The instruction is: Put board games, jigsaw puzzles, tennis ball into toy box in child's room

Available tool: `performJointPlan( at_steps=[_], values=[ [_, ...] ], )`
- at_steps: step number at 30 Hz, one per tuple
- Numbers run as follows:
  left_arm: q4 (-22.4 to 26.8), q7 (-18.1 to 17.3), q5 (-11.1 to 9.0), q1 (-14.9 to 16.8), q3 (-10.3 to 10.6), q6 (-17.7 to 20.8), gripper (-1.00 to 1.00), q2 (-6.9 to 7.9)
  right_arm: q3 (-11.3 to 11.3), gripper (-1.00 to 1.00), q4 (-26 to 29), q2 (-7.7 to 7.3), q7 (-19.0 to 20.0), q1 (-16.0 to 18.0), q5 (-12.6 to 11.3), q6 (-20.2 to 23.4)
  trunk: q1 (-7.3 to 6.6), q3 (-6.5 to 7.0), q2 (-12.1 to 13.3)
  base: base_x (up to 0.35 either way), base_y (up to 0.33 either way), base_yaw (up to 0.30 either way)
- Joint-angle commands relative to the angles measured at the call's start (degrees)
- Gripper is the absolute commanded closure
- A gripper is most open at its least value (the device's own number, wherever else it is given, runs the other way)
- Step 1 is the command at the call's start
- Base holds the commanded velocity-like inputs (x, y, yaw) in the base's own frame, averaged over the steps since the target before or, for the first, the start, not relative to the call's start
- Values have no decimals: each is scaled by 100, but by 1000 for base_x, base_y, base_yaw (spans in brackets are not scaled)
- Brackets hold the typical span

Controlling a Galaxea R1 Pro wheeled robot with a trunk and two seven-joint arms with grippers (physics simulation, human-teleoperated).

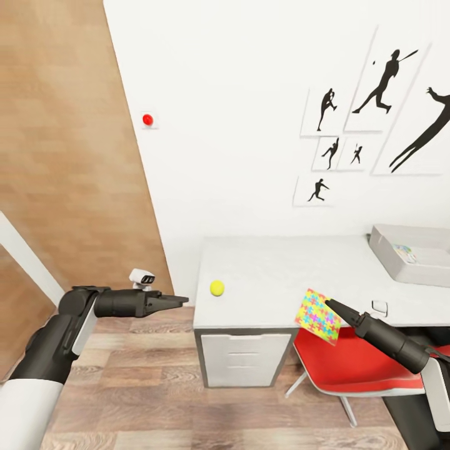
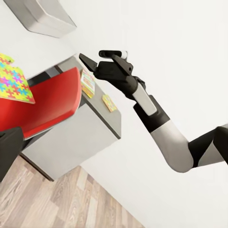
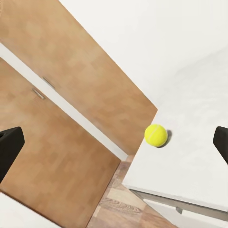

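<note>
Closest to the head camera are the robot's two black arms, one at each lower corner. The left gripper hangs over the wood-plank floor, off the end of the pale grey table, with its fingers wide apart.

The right gripper reaches in over the red-and-white chair. In the head view its tip overlaps the flat jigsaw puzzle box covered in red, yellow, green and blue interlocking pieces. That box sits tilted at the table's front edge above the chair seat, and I cannot tell whether the gripper touches it. In the right wrist view the dark fingers stand wide apart with nothing between them.

The small yellow-green tennis ball rests on the tabletop near its left front corner, well apart from both grippers. The light grey open-topped toy box stands at the far right of the table against the white wall, with something colourful inside it. Black silhouette sports posters hang above it, and white drawers sit under the table's left end
</note>
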State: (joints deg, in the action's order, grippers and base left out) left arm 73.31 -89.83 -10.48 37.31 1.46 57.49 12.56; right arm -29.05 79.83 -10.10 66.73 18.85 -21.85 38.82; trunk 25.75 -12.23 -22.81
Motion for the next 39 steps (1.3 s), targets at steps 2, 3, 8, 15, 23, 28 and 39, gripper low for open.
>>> performJointPlan(
  at_steps=[2, 3, 8, 15, 23, 28, 39],
  values=[
    [-10, -17, -2, 9, 8, 61, -100, 17, -4, -100, 1, 0, 7, 4, -26, 39, 4, 7, -11, 0, 0, 63],
    [-16, -17, 0, 7, 6, 61, -100, 21, -4, -100, 3, 0, 7, 4, -28, 39, 4, 17, -11, 0, -18, 64],
    [-25, -17, 2, 5, 11, 61, -100, 13, -4, -100, 5, 0, 7, 4, -31, 38, 4, 63, -11, 0, -90, 67],
    [-33, -17, 2, 7, 7, 61, -100, 24, -4, -100, 6, 0, 6, 4, -23, 38, 4, 127, -11, -17, -215, 72],
    [-86, -17, -6, 8, -13, 54, -100, 45, -8, -100, 6, 0, 7, 4, -7, 38, 4, 200, -11, -3, -60, 77],
    [-104, -17, 1, 5, -19, 52, -100, 50, -12, -100, 6, 0, 7, 4, 0, 38, 4, 246, -11, -37, -41, 77],
    [-108, -17, -4, 6, -22, 52, -100, 49, -83, -100, -2, -12, 15, 4, -37, 38, 4, 348, -11, -57, -22, 38]
  ],
)
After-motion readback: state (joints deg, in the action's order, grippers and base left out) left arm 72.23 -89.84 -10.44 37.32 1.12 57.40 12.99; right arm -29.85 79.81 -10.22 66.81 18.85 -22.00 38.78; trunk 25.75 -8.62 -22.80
